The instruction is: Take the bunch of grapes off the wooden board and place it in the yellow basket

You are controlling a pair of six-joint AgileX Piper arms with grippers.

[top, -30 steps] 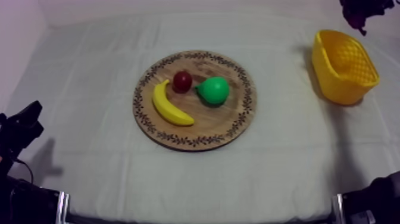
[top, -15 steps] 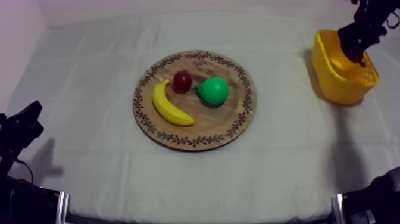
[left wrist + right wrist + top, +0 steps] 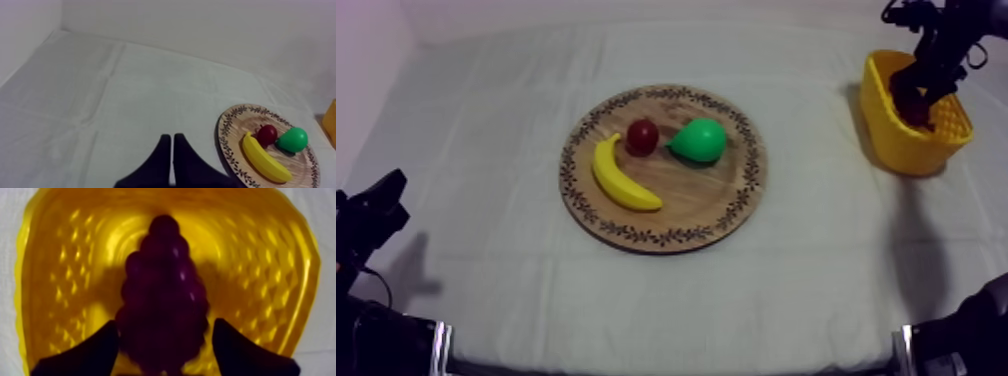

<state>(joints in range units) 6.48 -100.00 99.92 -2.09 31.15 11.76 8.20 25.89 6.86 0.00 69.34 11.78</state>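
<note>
Right gripper (image 3: 165, 324) releases the bunch of grapes (image 3: 162, 288) from between its two black fingers inside the yellow basket (image 3: 260, 263) at the table's far right. On the table (image 3: 486, 130), under its grey-white cloth, the round wooden board (image 3: 716, 200) lies at the middle, well apart from the basket. It carries a banana (image 3: 621, 178), a green pear (image 3: 700, 140) and, between them, a small red fruit (image 3: 642, 137). Left gripper (image 3: 171, 150) sits low at the left, its fingers pressed together on nothing.
</note>
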